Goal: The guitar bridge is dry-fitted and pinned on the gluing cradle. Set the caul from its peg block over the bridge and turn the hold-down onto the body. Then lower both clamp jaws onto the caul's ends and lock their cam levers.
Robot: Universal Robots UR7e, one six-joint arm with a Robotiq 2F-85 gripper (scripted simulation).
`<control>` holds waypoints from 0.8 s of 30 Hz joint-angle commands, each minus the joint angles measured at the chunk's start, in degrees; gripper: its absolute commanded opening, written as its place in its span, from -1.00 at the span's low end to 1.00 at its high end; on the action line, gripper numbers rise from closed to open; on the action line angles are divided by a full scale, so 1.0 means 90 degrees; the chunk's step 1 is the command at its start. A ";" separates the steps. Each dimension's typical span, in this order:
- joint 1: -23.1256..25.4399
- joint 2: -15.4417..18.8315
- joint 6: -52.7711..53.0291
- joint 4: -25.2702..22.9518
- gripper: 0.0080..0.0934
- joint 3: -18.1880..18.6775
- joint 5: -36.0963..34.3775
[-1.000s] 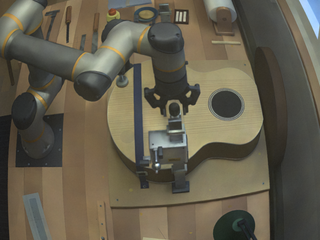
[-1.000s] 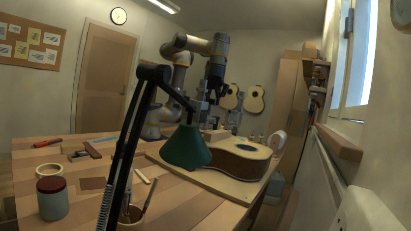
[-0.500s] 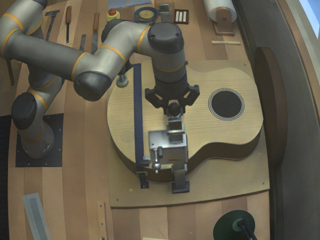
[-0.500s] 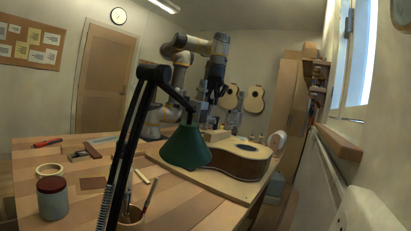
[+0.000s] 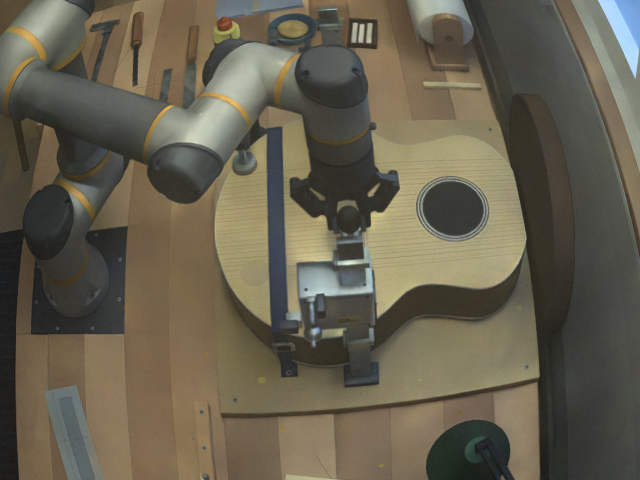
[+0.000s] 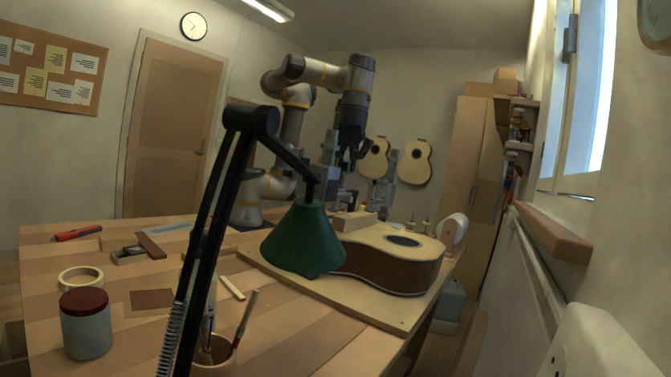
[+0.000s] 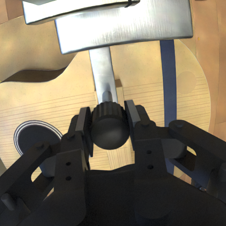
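Observation:
A black ribbed knob (image 7: 109, 125) tops a steel jaw arm (image 7: 103, 74) that reaches out from the near clamp's steel body (image 5: 336, 294) over the guitar (image 5: 372, 232). The knob (image 5: 349, 218) stands above the guitar top, left of the sound hole (image 5: 453, 208). A wooden caul (image 6: 354, 220) lies across the guitar top. A dark blue hold-down bar (image 5: 276, 227) crosses the lower bout. The near clamp's cam lever (image 5: 312, 323) with its ball end sits on the clamp's front. A second clamp (image 6: 382, 194) stands at the bench's back. My gripper (image 7: 108, 121) is closed around the black knob.
The green lamp shade (image 6: 304, 237) and its black arm (image 6: 220, 220) stand at the near edge of the cradle board (image 5: 377, 372). Hand tools (image 5: 137, 41) lie at the bench's back. A paper roll (image 5: 439, 23) stands on its holder at the right.

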 commanded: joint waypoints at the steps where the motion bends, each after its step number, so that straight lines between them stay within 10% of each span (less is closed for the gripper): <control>1: 0.0000 0.0000 0.0000 -0.0003 -1.00 0.0003 0.0000; 24: 0.0000 0.0004 0.0000 -0.0074 -1.00 0.0070 0.0000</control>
